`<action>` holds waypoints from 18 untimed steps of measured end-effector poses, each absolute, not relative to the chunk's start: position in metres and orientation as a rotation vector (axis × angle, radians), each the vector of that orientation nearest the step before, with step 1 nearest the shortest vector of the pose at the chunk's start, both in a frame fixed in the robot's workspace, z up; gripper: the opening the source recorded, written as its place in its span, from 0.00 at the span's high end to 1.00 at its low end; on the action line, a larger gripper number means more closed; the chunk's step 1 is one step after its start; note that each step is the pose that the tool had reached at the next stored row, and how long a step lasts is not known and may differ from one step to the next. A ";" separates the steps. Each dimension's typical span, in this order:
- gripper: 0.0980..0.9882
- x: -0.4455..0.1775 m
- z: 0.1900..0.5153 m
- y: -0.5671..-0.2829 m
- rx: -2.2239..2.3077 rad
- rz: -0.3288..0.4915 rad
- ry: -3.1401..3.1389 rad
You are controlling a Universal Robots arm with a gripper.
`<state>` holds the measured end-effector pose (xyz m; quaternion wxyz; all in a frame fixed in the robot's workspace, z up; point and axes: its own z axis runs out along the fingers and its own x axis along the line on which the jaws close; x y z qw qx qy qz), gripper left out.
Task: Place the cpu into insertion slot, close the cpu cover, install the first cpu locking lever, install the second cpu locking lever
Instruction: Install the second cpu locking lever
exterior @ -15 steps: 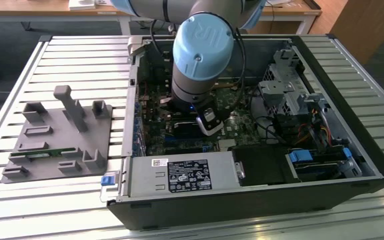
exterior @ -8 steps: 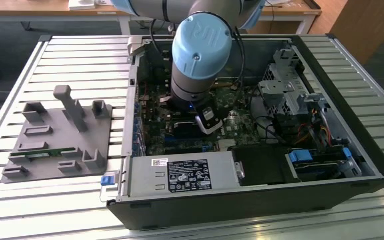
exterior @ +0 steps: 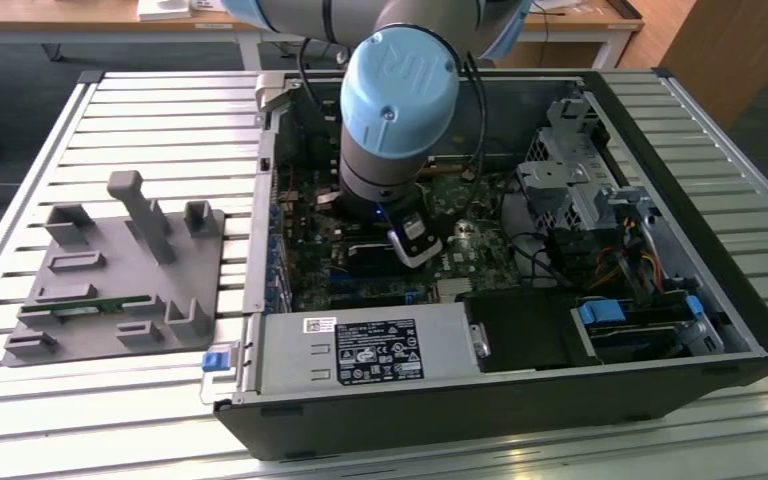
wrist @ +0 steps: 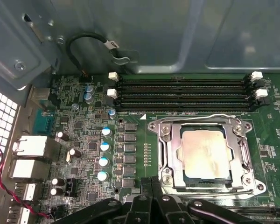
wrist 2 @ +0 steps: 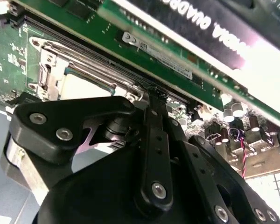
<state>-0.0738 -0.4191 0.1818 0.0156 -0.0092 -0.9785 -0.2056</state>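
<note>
1. I see the cpu [wrist: 206, 154] seated in the insertion slot [wrist: 173, 183], with the cpu cover [wrist: 167, 148] down around it; one lever wire [wrist: 200, 116] lies along the memory slots [wrist: 182, 91] side.
2. My gripper [wrist: 151, 183] sits just beside the socket edge, fingers drawn together, holding nothing I can see.
3. My worry: pressing off-line could let a lever slip its hook and spring up; the fingertips could scrape the motherboard [wrist: 84, 140].

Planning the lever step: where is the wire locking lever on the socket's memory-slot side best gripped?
Probably at the bent end of the locking lever, by the socket corner, coming from above and pinching across the wire. Elsewhere it is a thin straight rod lying close along the cpu cover, leaving little room.
</note>
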 end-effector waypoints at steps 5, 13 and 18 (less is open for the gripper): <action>0.99 -0.074 0.186 -0.419 -0.028 -0.642 -3.043; 0.99 -0.074 0.205 -0.419 -0.029 -0.647 -3.042; 0.99 -0.074 0.221 -0.418 -0.029 -0.646 -3.042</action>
